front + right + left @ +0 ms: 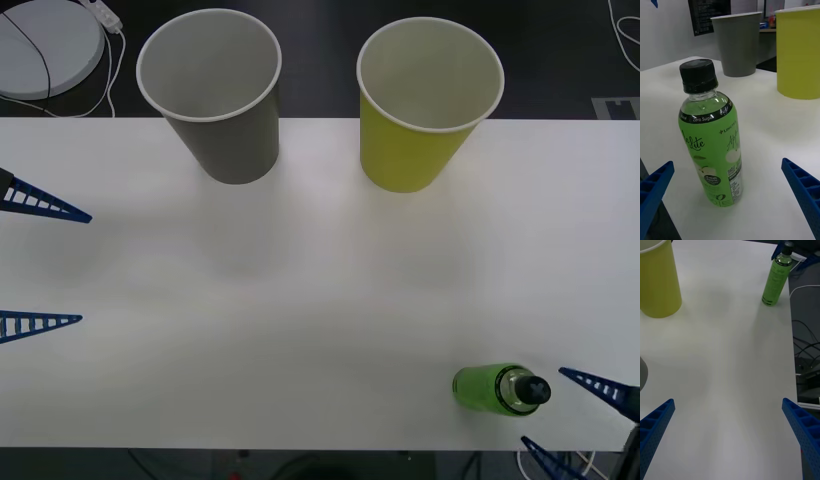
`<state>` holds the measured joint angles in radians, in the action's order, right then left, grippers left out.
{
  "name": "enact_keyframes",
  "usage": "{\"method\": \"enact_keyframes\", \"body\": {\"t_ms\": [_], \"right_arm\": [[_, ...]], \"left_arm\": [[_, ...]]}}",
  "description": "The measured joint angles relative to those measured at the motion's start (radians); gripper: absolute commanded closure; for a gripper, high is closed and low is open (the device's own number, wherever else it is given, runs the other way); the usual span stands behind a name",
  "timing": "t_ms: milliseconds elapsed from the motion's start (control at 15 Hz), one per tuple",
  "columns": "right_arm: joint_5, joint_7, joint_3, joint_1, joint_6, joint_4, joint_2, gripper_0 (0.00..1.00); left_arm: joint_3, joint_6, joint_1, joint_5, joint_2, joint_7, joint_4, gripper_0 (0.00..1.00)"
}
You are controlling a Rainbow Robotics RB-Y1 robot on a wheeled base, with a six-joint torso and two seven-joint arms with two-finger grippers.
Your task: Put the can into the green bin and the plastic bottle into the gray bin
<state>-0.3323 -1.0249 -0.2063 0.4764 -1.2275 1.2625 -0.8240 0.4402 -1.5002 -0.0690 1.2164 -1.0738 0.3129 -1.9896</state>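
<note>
- The plastic bottle [492, 387] stands upright near the table [320, 300] front edge, well apart from the gray bin [222, 110].
- Right gripper [578, 415] spread wide beside it; left gripper [62, 268] spread, idle.
- Risk: a finger probably nudges the bottle over the edge.

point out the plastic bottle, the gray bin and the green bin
plastic bottle [711, 150], right wrist view, on its printed label
gray bin [230, 140], front view, on its outer wall
green bin [405, 150], front view, on its outer wall

Bright, even overhead light (soft faint shadows) with sharp focus throughout.
</note>
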Motion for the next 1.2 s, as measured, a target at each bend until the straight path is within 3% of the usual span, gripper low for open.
{"method": "enact_keyframes", "body": {"t_ms": [1200], "right_arm": [[-0.055,-0.022,-0.047,-0.115,0.029,0.001,0.049,0.00]], "left_arm": [[0.000,0.000,0.000,0.000,0.000,0.000,0.000,0.00]]}}
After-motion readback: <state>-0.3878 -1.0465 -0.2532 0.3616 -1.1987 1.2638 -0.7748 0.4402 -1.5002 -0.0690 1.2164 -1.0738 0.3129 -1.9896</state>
